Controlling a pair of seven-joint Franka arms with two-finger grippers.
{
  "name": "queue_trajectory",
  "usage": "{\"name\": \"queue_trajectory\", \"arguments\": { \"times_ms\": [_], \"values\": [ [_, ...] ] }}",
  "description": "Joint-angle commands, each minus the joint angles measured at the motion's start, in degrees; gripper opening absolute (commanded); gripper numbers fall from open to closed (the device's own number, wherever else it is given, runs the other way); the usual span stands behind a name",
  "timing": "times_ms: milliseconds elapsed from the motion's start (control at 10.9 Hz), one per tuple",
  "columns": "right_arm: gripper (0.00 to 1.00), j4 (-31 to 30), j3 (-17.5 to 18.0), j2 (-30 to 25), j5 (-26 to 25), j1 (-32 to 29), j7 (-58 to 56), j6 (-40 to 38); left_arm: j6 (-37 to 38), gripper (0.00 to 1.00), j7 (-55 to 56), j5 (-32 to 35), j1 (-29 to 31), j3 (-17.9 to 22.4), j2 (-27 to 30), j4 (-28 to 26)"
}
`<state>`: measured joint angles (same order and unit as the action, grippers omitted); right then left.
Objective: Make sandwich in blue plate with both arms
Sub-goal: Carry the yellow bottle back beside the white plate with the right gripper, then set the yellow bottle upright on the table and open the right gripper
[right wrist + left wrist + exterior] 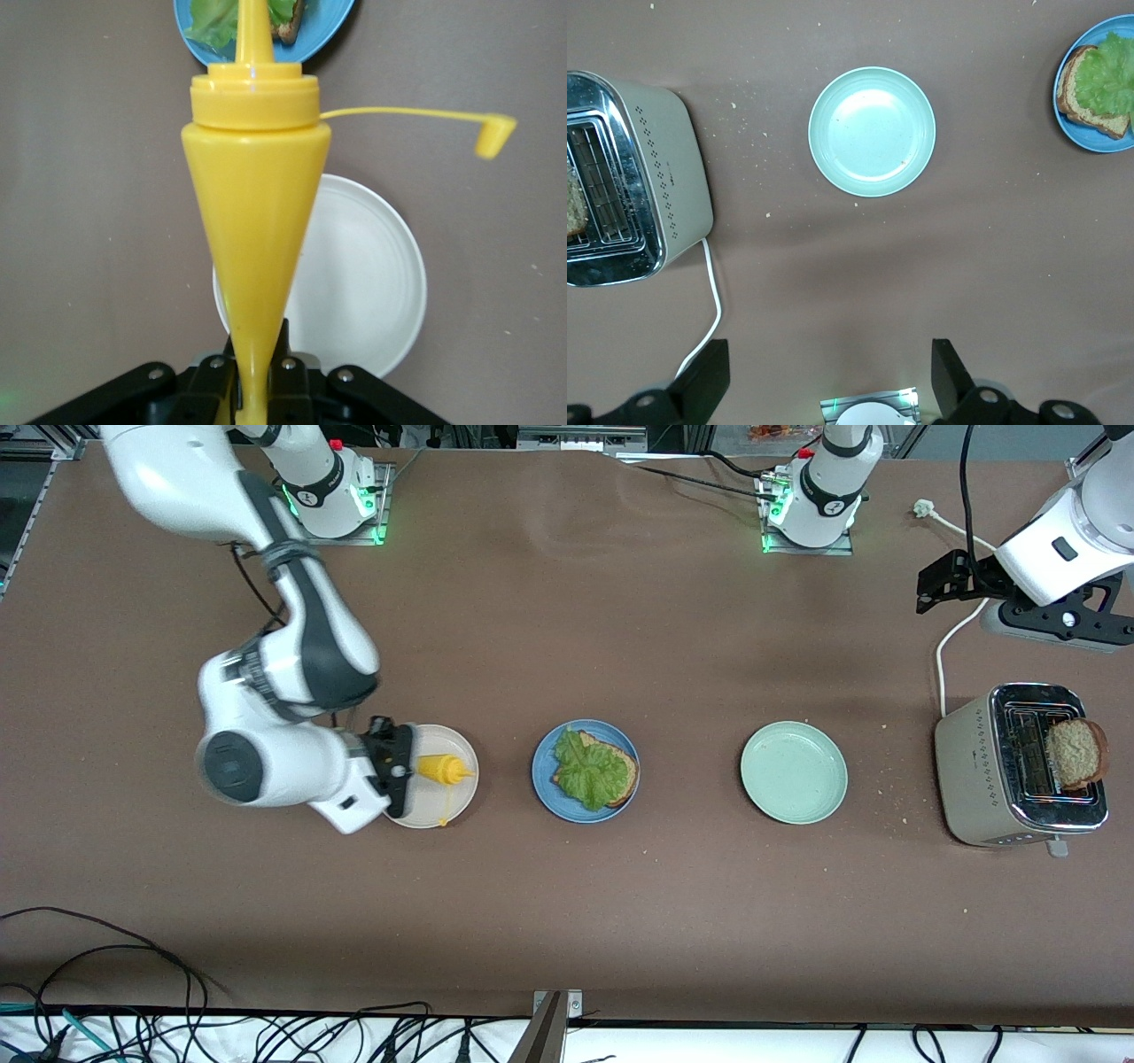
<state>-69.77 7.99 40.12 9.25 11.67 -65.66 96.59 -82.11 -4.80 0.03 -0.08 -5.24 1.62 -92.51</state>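
Plainly, lettuce (591,771) (ruffled) tops bread (623,772)

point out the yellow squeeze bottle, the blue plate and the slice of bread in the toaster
yellow plastic squeeze bottle (441,769): front view, on its cone body
round blue plate (542,766): front view, on its bare rim
brown bread slice in the silver toaster (1075,752): front view, on its face

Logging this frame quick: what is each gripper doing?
Left gripper: open, empty, waiting above the table.
Right gripper: shut on the yellow squeeze bottle, over the white plate.
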Motion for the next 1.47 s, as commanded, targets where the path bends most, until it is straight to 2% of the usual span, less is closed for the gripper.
{"name": "queue_trajectory", "arguments": {
  "times_ms": [0,276,460,736,920,1379],
  "values": [
    [0.0,-1.95,1.59,0.39,10.23,-10.59,-18.31,0.36,0.72,1.0,0.05,1.28,-0.01,-0.21,0.4,0.23],
    [0.0,-2.04,1.68,3.02,15.96,-16.14,-31.15,-0.17,0.72,1.0,0.05,1.28,-0.01,-0.21,0.4,0.23],
    [0.0,-2.12,1.59,6.01,23.42,-19.22,-41.69,-0.26,0.72,1.0,0.05,1.28,0.08,-0.21,0.4,0.23],
    [0.0,-2.12,1.59,10.92,29.93,-23.0,-53.57,-2.01,0.72,1.0,0.05,1.28,0.08,-0.21,0.4,0.23],
    [0.0,-2.12,1.77,13.39,30.74,-24.94,-58.86,-2.81,0.72,1.0,0.05,1.28,0.08,-0.21,0.4,0.23],
    [0.0,-2.12,8.26,20.51,31.71,-31.17,-66.08,-2.81,0.72,1.0,0.05,1.28,0.08,-0.21,0.4,0.23]
  ]
}}
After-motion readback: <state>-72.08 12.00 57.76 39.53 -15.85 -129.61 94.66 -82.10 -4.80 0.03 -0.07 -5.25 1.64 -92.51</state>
